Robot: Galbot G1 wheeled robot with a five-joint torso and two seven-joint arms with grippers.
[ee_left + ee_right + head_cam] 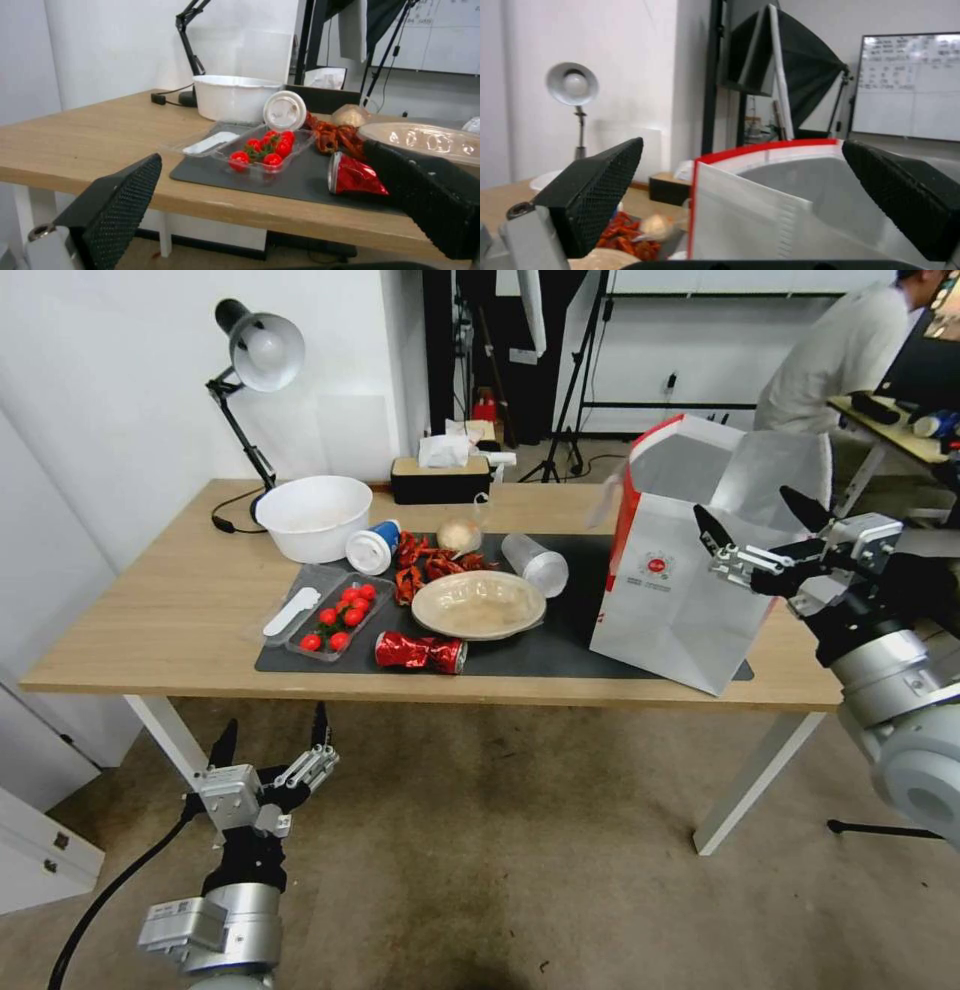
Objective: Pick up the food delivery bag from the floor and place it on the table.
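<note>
Left claw (268, 738) hangs spread apart below the light-wood bench (150, 610) edge, boxy white-and-red paper delivery bag (680, 580) stands on bench's right end, right claw (762, 520) spread apart, empty, at its open top.

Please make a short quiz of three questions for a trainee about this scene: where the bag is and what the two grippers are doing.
1. True or false: the bag stands on the table.
2. Which gripper is at the bag: A left, B right?
3. Fill in: the left gripper is below the table's edge, over the ____.

Key
1. True; it stands at the table's right end, partly on the mat.
2. B; the right gripper is open beside the bag's upper part, not gripping it.
3. Floor; this gripper is also open.
</note>
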